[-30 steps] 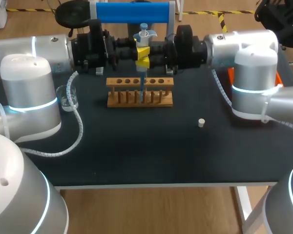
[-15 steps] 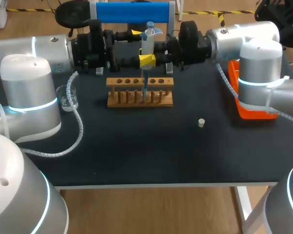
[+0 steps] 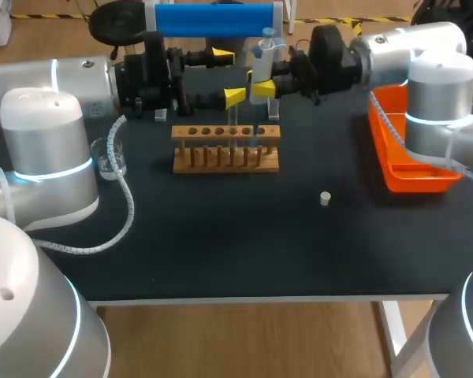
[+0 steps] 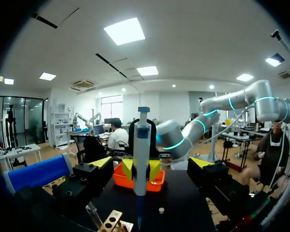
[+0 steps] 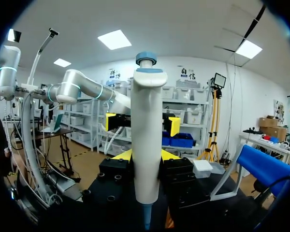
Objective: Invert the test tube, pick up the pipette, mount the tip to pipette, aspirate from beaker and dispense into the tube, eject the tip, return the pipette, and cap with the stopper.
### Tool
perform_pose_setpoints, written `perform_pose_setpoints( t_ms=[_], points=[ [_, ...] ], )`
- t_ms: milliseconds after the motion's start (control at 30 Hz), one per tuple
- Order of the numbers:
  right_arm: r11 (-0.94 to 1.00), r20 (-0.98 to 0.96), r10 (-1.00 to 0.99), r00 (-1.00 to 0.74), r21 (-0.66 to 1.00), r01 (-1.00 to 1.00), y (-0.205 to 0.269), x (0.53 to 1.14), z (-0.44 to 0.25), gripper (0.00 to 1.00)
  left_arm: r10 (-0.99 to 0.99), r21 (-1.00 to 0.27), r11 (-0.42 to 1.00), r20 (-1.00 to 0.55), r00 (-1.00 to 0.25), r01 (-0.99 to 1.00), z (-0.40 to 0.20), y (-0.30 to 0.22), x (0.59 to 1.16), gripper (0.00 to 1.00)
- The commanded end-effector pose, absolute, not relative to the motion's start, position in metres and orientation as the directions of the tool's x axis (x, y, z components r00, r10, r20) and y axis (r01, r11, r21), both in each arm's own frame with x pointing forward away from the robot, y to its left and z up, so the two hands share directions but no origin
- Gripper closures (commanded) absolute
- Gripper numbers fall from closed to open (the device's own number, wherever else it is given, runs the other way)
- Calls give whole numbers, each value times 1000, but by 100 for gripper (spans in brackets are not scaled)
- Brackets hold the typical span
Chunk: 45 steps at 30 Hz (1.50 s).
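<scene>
- Where the right pincer (image 3: 258,85) closes on the pipette (image 3: 262,59), its yellow tips clamp the white body from two sides. The pipette stands upright with its blue plunger on top. In the right wrist view the body covers much of the grip.
- The pipette's thin blue lower end hangs at the right part of the wooden rack (image 3: 226,150). Whether it touches the rack cannot be told.
- A clear test tube (image 4: 94,216) stands in the rack. It is faint, and what it holds is hard to make out.
- The left pincer (image 3: 228,75) is spread wide and grips nothing. It is just beside the pipette, on the left arm's side, with its two yellow tips well apart.
- The beaker (image 3: 110,157) stands near the counter's left edge, partly cut off by the left arm and touched by a coiled cable (image 3: 128,206).
- The white stopper (image 3: 325,198) lies on bare counter (image 3: 221,252) in front of the rack and to its right, well apart from it.
- An orange tray (image 3: 394,169) lies at the right edge, partly behind the right arm.
- The counter is dark and matte. A blue bar (image 3: 213,20) runs along its back, behind both pincers.
</scene>
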State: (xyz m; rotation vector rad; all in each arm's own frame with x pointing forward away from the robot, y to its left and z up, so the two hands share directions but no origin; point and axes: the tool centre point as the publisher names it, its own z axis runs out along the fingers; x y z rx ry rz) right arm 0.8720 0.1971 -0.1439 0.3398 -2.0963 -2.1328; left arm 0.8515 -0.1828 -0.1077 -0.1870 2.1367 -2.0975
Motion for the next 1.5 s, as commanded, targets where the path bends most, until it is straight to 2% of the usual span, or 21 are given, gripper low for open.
perform_pose_setpoints(
  t_ms=[33,300,1267,1500],
  points=[
    [-19,-62,-237,-969,998,-60,178,871,-143,100,-188,-1000,19,-15,-982,11,-108,-182,851,0],
    [1,-53,-207,-977,999,-55,163,875,-143,100,-188,-1000,19,-15,-982,11,-108,-182,851,0],
    [14,-51,-205,-977,998,-55,163,874,-143,100,-188,-1000,19,-15,-982,11,-108,-182,851,0],
    [15,-58,-250,-967,998,-63,135,876,-131,100,-188,-1000,19,-15,-982,11,-108,-182,851,0]
  ],
)
